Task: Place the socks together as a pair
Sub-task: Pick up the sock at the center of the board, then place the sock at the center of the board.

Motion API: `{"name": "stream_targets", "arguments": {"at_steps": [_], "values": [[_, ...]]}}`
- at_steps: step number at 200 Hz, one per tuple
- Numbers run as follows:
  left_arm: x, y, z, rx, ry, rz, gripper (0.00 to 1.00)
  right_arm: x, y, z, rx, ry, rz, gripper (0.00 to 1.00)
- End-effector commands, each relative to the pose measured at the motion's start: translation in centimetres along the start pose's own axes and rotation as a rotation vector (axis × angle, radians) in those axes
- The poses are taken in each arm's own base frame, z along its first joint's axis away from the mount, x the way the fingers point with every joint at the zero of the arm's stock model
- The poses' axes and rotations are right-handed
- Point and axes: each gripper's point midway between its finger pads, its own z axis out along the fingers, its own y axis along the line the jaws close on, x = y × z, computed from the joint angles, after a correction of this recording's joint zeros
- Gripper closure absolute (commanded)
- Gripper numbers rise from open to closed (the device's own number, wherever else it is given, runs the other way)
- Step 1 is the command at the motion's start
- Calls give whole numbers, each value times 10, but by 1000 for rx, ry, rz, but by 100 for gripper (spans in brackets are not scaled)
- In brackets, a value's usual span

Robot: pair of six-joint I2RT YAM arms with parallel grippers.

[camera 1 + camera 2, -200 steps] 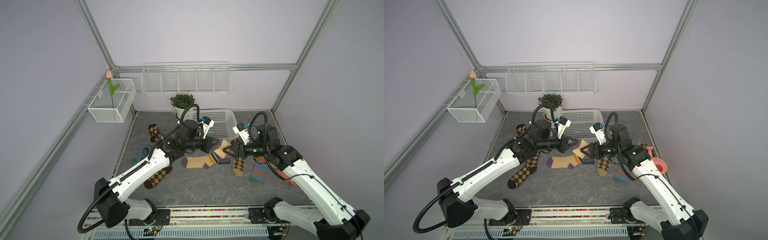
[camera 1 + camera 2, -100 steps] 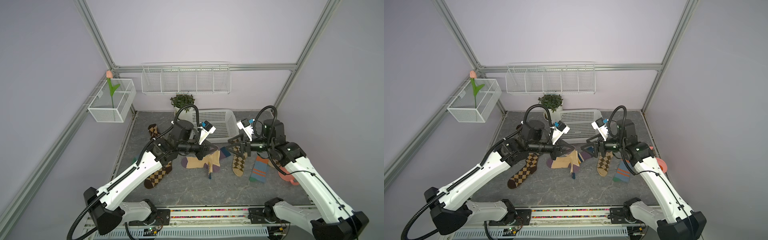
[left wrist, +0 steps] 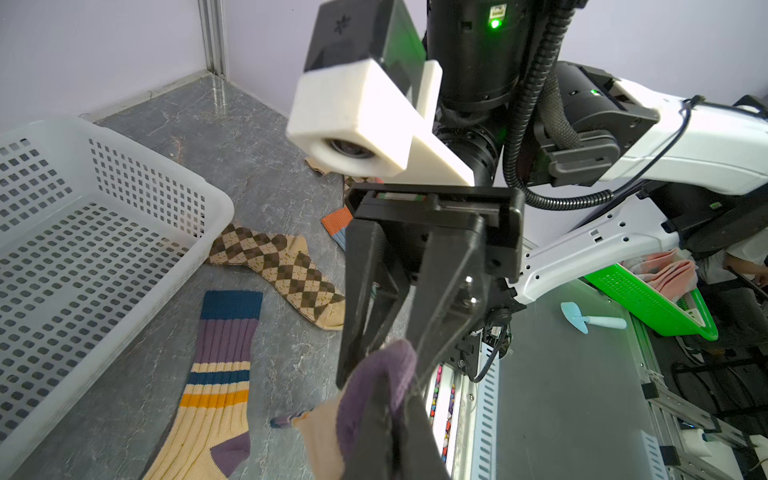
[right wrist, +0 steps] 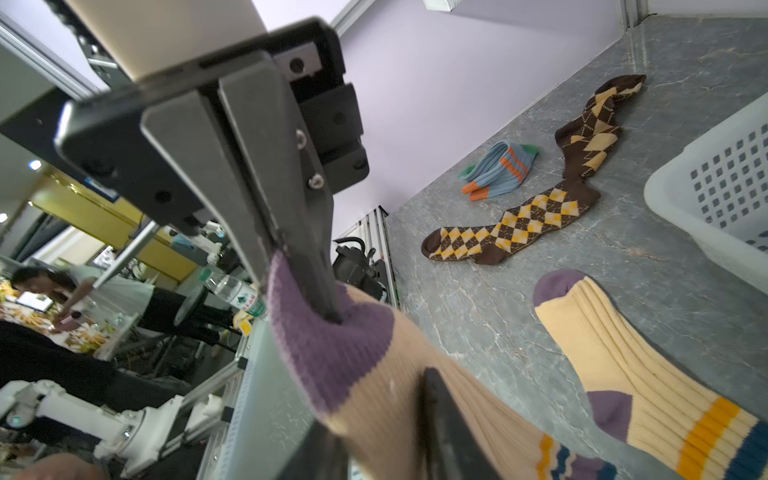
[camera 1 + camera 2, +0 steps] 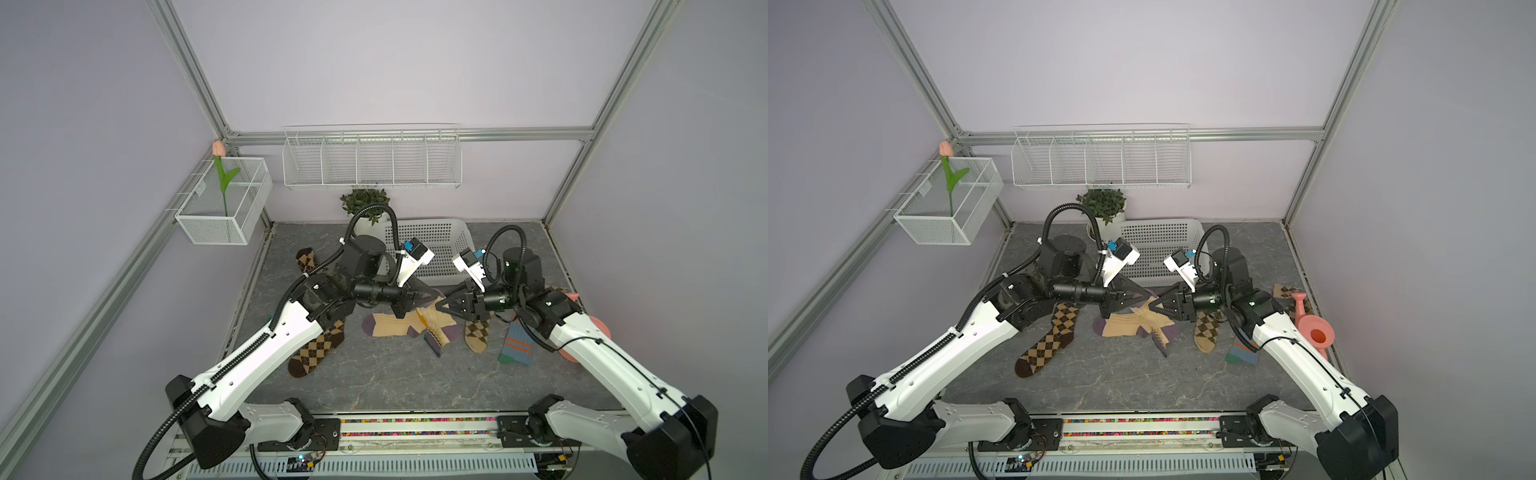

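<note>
Two arms reach over the grey table (image 5: 374, 386) and meet tip to tip in front of the single white basket (image 5: 436, 249). One pink watering can (image 5: 1316, 332) stands at the right edge. Eight socks show across the views, two of each kind. The near brown argyle sock (image 5: 316, 353) lies by the left arm and the far brown argyle sock (image 5: 306, 261) at the back. The near tan argyle sock (image 5: 476, 336) lies beside the right gripper's body and the far tan argyle sock (image 5: 1285, 291) behind that arm. The flat blue sock (image 5: 515, 345) is on the right, and the bunched blue sock (image 4: 498, 166) is near the left wall, seen only in the right wrist view. The flat cream sock (image 5: 390, 328) lies crosswise in the middle, toe toward the left arm, cuff toward the right. The held cream sock (image 5: 432, 322) crosses it, running from the pincers down toward the front edge. The left gripper (image 5: 434, 296) is clamped on its purple toe (image 4: 328, 345). The right gripper (image 5: 446, 305) straddles the same sock just past the toe; whether it pinches cannot be told. The mate lies directly beneath both, so pairing them likely needs a quarter turn to align the axes.
</note>
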Motion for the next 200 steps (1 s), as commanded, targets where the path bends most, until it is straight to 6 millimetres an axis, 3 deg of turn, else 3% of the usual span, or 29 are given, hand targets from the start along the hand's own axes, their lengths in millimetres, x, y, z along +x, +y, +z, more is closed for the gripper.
{"name": "stream_targets", "arguments": {"at_steps": [1, 19, 42, 79, 102, 145, 170, 190, 200], "values": [[-5, -1, 3, 16, -24, 4, 89, -5, 7, -7, 43, -26, -41, 86], [-9, 10, 0, -60, -47, -30, 60, 2, -1, -16, 167, 4, -30, 93], [-5, 37, -13, -243, -46, -100, 43, 9, -17, -39, 399, 47, -25, 93], [20, 81, -48, -549, -121, -286, 41, 5, -30, -87, 736, 66, -44, 93], [47, 87, -53, -573, -155, -371, 40, 4, -28, -93, 804, 72, -70, 93], [96, 90, -74, -647, -145, -450, 39, 42, -59, -66, 910, 153, -79, 93], [116, 94, -87, -698, -161, -482, 40, 69, -75, -28, 869, 149, -35, 93], [130, 96, -89, -712, -165, -506, 40, 76, -72, 6, 779, 113, -17, 93], [137, 98, -87, -715, -156, -521, 40, 90, -75, 24, 732, 118, 1, 93]]}}
